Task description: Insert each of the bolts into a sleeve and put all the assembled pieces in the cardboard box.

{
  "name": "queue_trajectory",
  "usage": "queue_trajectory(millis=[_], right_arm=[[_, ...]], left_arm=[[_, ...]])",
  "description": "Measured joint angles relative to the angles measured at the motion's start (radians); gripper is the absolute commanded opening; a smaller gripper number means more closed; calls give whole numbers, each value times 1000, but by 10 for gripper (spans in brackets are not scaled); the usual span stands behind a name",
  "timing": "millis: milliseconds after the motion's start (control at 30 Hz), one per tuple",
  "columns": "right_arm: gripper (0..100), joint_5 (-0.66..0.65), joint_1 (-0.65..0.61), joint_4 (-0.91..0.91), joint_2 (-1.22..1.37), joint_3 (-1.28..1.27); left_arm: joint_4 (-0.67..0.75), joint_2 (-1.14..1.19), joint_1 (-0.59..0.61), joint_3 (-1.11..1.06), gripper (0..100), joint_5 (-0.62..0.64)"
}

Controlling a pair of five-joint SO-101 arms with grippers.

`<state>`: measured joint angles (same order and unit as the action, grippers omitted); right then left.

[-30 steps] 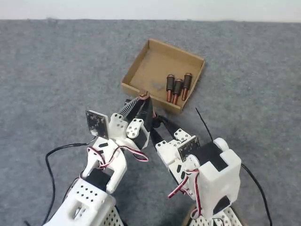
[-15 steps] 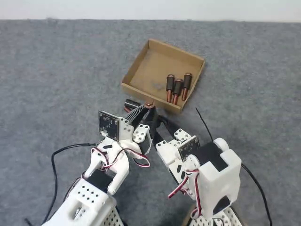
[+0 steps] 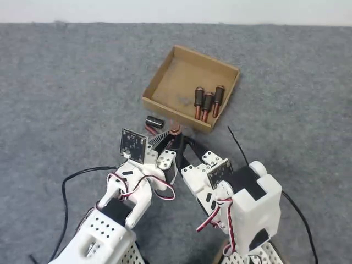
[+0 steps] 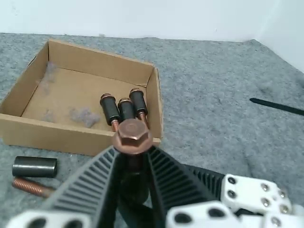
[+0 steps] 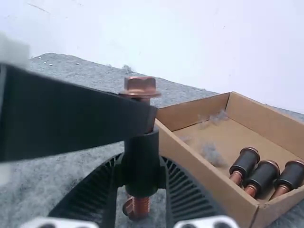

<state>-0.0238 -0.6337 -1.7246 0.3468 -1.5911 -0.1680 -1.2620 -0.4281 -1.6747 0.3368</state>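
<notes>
The grey worktop (image 3: 66,82) stretches wide to both sides, and the cardboard box (image 3: 181,74) sits toward its far edge with three assembled pieces (image 3: 207,102) lined up along one wall. Just short of the box's near wall the arms meet. The right fingers (image 5: 95,194) are clamped on a black sleeve (image 5: 141,152), while the left fingers (image 4: 90,183) pinch the bolt (image 4: 132,136) under its head, its tip poking out below. Insertion looks all but done. Next, I'd guess, one side lets go and the other lifts over that wall, where the box floor offers room. A loose sleeve (image 3: 155,121) and loose bolt (image 4: 32,186) wait beside the box.
</notes>
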Motion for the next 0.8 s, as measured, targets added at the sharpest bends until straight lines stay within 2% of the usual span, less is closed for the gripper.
queue_trajectory(millis=[267,800], right_arm=[[7,2,12,0,0,0],[7,3,23,2,0,0]], left_arm=[[-6,-6,8,0,170,0],[-8,-6,3,-29,170,-5]])
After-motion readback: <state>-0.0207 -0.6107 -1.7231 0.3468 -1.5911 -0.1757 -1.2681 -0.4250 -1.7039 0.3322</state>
